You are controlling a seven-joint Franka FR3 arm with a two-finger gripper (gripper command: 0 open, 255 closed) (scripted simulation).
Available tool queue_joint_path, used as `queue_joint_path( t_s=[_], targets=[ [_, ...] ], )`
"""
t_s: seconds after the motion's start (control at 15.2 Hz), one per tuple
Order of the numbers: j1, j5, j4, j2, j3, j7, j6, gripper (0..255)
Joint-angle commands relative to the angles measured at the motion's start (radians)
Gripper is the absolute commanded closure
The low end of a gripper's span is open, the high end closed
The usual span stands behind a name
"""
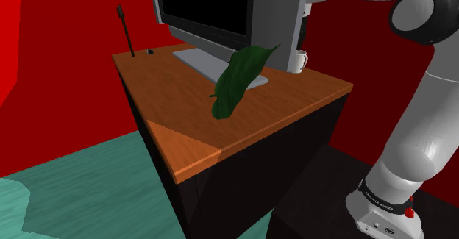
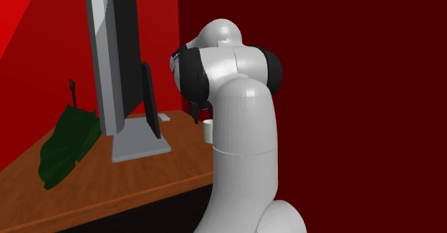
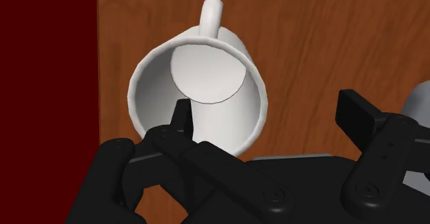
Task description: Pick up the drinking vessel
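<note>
A white mug (image 3: 200, 92) stands upright on the wooden desk (image 3: 310, 43), its handle pointing away from the hand. My gripper (image 3: 270, 116) hangs just above it, open: one finger (image 3: 182, 119) dips inside the mug's rim, while the other finger (image 3: 358, 112) stays outside, apart from the wall. In the shoulder view the mug (image 1: 299, 61) sits at the desk's far right corner, beside the monitor. From the second exterior view the mug (image 2: 208, 130) peeks out beside the arm, with the dark gripper (image 2: 196, 114) right over it.
A large monitor (image 1: 213, 9) on a grey base (image 1: 213, 67) stands close to the mug. A big green leaf (image 1: 237, 79) lies mid-desk. A thin black stick (image 1: 125, 31) rises at the far left corner. Dark red wall (image 3: 48, 57) borders the desk edge beside the mug.
</note>
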Motion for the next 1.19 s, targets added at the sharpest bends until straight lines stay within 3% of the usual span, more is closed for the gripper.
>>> queue_joint_path(
  t_s=[0.0, 0.46, 0.53, 1.12],
  targets=[
    [-0.003, 0.004, -0.005, 0.015, -0.002, -0.004, 0.017, 0],
    [-0.001, 0.002, -0.087, 0.009, -0.001, 0.001, 0.094, 0],
    [-0.002, 0.003, -0.085, 0.011, -0.001, 0.000, 0.093, 255],
    [-0.001, 0.002, -0.087, 0.009, -0.001, 0.001, 0.094, 255]
  ],
)
